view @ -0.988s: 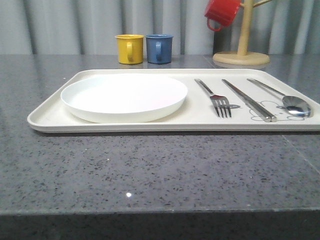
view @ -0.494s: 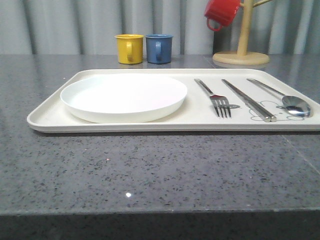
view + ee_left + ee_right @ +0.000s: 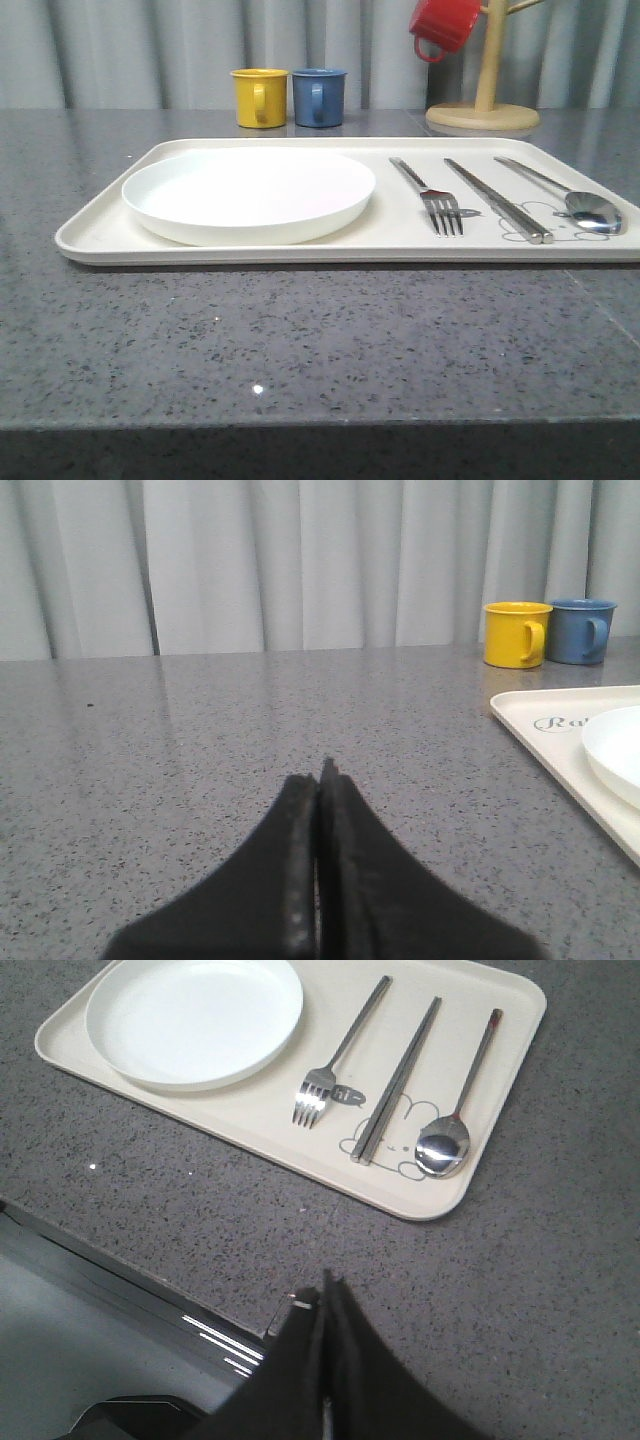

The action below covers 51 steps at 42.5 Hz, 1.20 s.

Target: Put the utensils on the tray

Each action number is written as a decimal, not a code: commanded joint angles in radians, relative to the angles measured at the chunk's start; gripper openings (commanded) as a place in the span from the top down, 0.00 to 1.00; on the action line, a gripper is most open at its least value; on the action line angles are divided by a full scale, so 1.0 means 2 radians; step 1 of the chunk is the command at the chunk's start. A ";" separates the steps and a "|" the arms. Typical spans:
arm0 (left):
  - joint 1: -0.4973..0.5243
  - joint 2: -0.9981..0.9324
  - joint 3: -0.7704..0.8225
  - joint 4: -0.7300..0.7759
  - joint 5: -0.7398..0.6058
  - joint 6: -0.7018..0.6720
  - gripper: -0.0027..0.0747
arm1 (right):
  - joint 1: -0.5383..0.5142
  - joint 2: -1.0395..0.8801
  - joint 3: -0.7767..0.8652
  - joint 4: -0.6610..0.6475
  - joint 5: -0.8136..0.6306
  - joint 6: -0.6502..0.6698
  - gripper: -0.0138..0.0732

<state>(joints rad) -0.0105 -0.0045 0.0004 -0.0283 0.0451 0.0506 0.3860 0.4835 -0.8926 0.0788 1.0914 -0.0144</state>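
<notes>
A: Where are the slim silver metal utensils (image 3: 497, 199)?

B: On the large cream rectangular tray (image 3: 100, 235), right of the round white plate (image 3: 248, 193), on speckled grey stone table (image 3: 300, 340).

A: Claws?

B: Left gripper (image 3: 319, 780) and right gripper (image 3: 323, 1305) both pressed together, over bare table.

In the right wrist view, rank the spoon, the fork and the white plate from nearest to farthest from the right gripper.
From the right gripper:
1. Spoon, on the tray's end nearest the gripper.
2. Fork, mid-tray, beside the plate.
3. White plate, on the tray's far end.
</notes>
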 commanded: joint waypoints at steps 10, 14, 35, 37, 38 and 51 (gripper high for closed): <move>0.001 -0.009 0.008 -0.004 -0.042 0.001 0.99 | 0.000 0.004 -0.012 -0.001 -0.028 -0.001 0.92; 0.001 -0.009 0.008 -0.004 -0.042 0.001 0.99 | 0.000 0.004 -0.012 -0.001 -0.028 -0.001 0.92; 0.001 -0.009 0.008 -0.004 -0.042 0.001 0.99 | -0.100 -0.081 0.163 -0.021 -0.270 -0.002 0.92; 0.001 -0.009 0.008 -0.004 -0.042 0.001 0.99 | -0.120 -0.107 0.206 -0.021 -0.321 -0.002 0.92; 0.001 -0.009 0.008 -0.004 -0.042 0.001 0.99 | -0.131 -0.122 0.231 -0.021 -0.348 -0.002 0.92; 0.001 -0.009 0.008 -0.004 -0.042 0.001 0.99 | -0.189 -0.247 0.433 -0.021 -0.536 -0.002 0.92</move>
<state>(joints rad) -0.0105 -0.0045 0.0004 -0.0283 0.0437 0.0522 0.0288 0.0132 -0.0606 0.0488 0.1903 -0.0132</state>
